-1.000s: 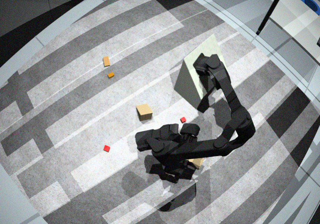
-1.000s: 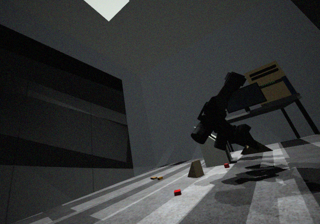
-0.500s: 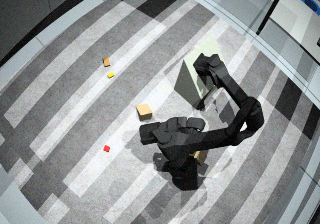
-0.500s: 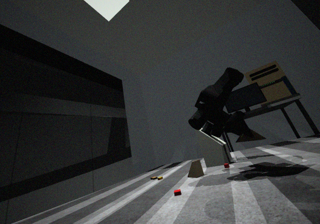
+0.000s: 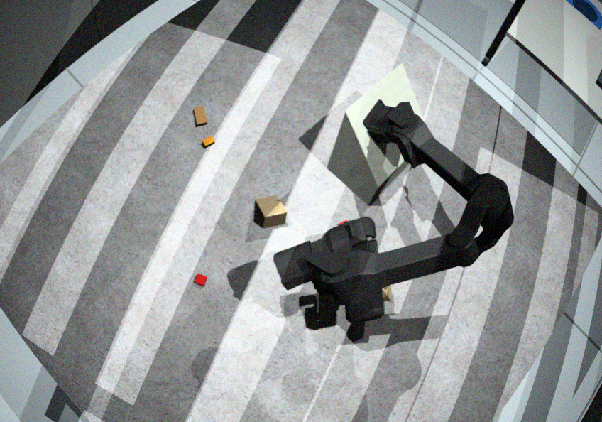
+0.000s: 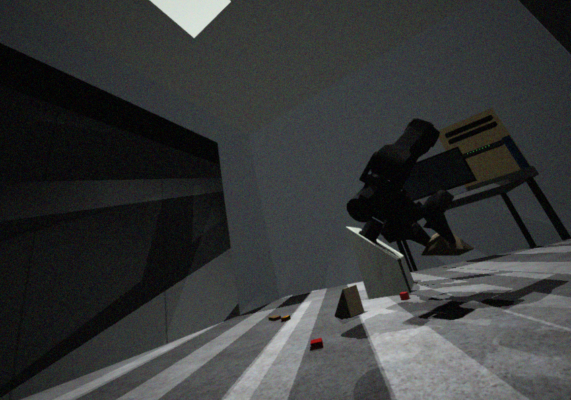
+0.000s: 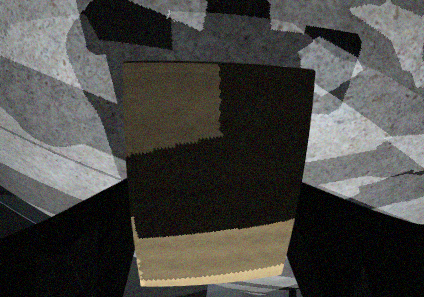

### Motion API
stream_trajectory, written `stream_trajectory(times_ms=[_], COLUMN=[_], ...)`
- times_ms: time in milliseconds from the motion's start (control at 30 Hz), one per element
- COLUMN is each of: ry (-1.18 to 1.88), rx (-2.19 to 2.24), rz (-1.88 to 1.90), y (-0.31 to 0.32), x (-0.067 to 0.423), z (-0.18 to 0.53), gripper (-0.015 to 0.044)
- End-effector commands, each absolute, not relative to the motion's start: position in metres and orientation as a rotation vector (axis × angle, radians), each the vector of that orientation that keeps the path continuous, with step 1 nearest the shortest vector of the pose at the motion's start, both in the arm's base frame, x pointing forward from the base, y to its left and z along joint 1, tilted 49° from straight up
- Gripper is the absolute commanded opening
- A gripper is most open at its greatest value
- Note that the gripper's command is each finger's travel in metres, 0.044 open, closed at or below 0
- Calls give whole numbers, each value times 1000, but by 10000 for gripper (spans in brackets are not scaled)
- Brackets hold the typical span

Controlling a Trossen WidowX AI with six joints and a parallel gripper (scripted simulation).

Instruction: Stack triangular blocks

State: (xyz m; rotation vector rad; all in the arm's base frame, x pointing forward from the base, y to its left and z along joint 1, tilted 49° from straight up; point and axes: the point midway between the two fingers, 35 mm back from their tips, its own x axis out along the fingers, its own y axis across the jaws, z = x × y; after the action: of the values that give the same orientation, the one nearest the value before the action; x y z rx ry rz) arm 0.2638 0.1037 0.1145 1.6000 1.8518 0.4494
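One block (image 7: pixel 214 173) sits between the fingers of the gripper (image 7: pixel 212 240), above the tabletop (image 5: pixel 145 242). The other block (image 5: pixel 270 211) stands on the tabletop, apart from it, with a wedge (image 5: pixel 374 130) behind near the arm's base.

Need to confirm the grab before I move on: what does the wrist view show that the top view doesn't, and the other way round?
Only the wrist view shows the tan block filling the gap between the dark fingers, with the gripper shut on it.

Only the top view shows the other tan block resting on the table, apart from the arm, plus small red and orange pieces and the pale wedge.

Both show the striped table; in the top view the arm hides nearly all of the held block.
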Motion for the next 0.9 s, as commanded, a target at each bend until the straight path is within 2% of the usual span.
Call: stream_trajectory(times_ms=[0, 867], ry=[1798, 1363], rx=[1466, 662], rz=[525, 870], y=[105, 108], x=[259, 254], z=[113, 112], gripper=[0, 0])
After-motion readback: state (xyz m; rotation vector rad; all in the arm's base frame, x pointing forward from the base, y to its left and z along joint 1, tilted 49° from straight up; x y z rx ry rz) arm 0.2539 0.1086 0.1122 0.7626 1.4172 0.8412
